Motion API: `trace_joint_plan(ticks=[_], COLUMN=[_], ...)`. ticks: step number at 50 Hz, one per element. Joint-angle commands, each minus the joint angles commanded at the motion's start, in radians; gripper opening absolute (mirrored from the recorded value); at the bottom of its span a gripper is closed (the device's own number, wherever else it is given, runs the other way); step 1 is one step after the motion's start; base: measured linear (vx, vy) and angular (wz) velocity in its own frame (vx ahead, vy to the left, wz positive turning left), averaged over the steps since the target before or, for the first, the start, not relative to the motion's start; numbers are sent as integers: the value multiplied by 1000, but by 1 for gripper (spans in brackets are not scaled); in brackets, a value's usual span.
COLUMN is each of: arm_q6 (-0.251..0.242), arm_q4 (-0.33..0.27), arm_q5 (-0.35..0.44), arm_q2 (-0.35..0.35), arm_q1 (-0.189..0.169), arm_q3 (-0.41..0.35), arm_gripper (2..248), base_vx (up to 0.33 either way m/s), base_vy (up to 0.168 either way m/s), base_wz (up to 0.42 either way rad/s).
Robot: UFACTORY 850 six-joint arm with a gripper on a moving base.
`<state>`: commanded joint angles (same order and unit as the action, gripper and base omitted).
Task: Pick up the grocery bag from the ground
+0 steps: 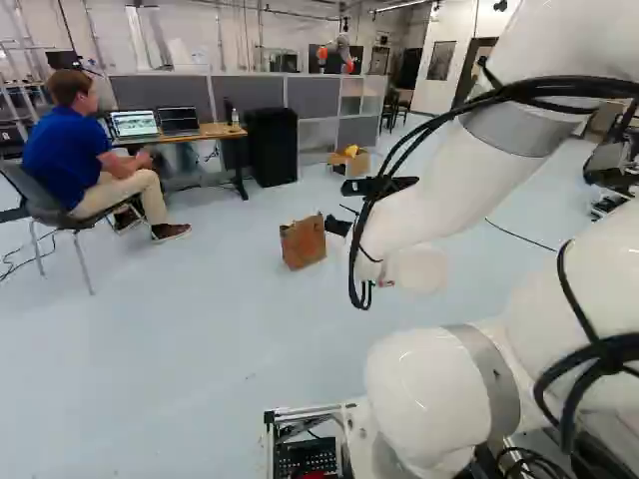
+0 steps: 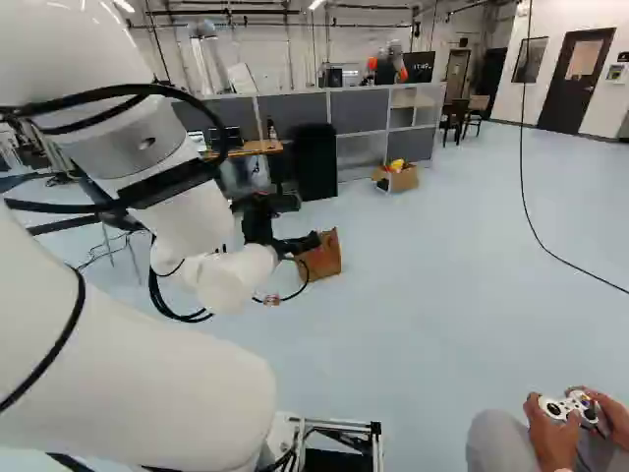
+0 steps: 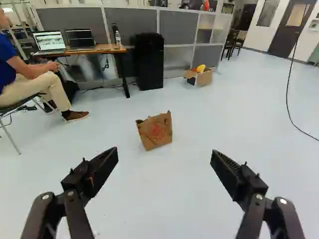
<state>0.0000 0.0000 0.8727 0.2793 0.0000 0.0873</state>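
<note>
- Operating remotely, I have the gripper (image 3: 164, 149) wide open, nothing between its fingers.
- Descending too far could jam the fingertips against the floor (image 3: 164, 199).
- The brown paper grocery bag (image 3: 155, 130) stands on the floor ahead; if I approach off-centre, one finger could topple it.
- A shallow grip on its rim may tear the paper.

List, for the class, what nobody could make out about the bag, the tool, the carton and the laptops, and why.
- Inside of the bag: hidden by its own front, wrist view.
- One side of the bag: behind the tool, right base view.
- Part of the tool: behind the arm, left base view.
- Objects in the carton and text on the laptops: too small, wrist view.
</note>
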Motion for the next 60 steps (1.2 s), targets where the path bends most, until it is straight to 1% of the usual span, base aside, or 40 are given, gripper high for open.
trace_joint_plan(ticks=[13, 33, 60], arm_q6=[0, 0, 0], arm_q4=[0, 0, 0], arm_q5=[0, 0, 0], arm_q2=[0, 0, 0], arm_q1=[0, 0, 0], arm_q3=[0, 0, 0], arm_gripper=[247, 247, 247], base_vx=[49, 214, 281], base_vy=[-52, 2, 70], base_wz=[-9, -13, -29])
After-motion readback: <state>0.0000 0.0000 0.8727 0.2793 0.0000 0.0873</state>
